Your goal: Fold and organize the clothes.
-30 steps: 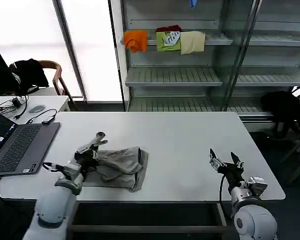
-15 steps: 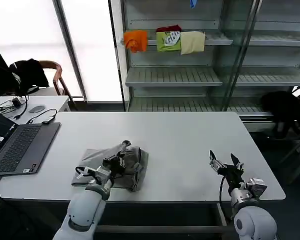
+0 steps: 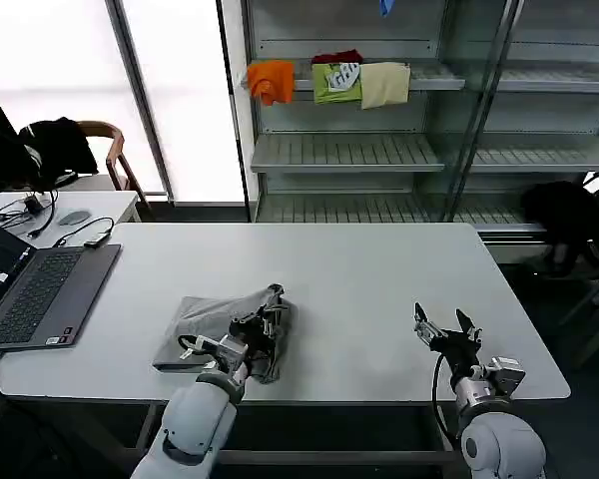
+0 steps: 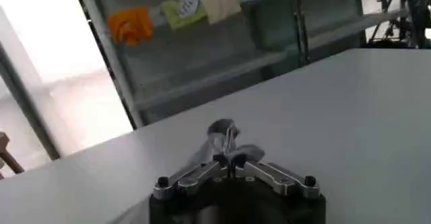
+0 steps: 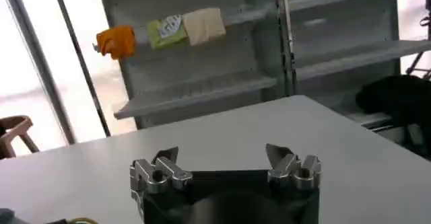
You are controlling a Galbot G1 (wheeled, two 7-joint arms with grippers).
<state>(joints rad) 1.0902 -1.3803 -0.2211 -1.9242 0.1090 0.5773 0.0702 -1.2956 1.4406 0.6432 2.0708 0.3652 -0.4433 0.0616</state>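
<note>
In the head view, the grey shirt (image 3: 223, 321) lay on the white table (image 3: 379, 279), near the front edge and a little to the robot's left of the middle. It was already partly folded, with one layer over another. The left gripper (image 3: 268, 321) was at the right end of the shirt, with its fingers pinched together on a piece of the fabric that was lifted a little from the pile. The right gripper (image 3: 440, 329) waited well apart near the front right of the table, with its fingers spread and nothing between them. A laptop (image 3: 35, 294) stood at the left edge of the table.

In the left wrist view, the two fingers of the left gripper (image 4: 229, 157) met at the tips, and a small twist of grey cloth (image 4: 219, 134) stood up from between them.

In the right wrist view, the fingers of the right gripper (image 5: 222, 159) were wide apart over the bare table (image 5: 323, 131).

I judge that the step in hand was to carry the pinched edge across to finish the fold. To do it well, the gripper should keep low, so the lower layers are not dragged. It should let go only when the edge lies flat and in line with the layer under it. The hold looked small, so the cloth could slip out.
</note>
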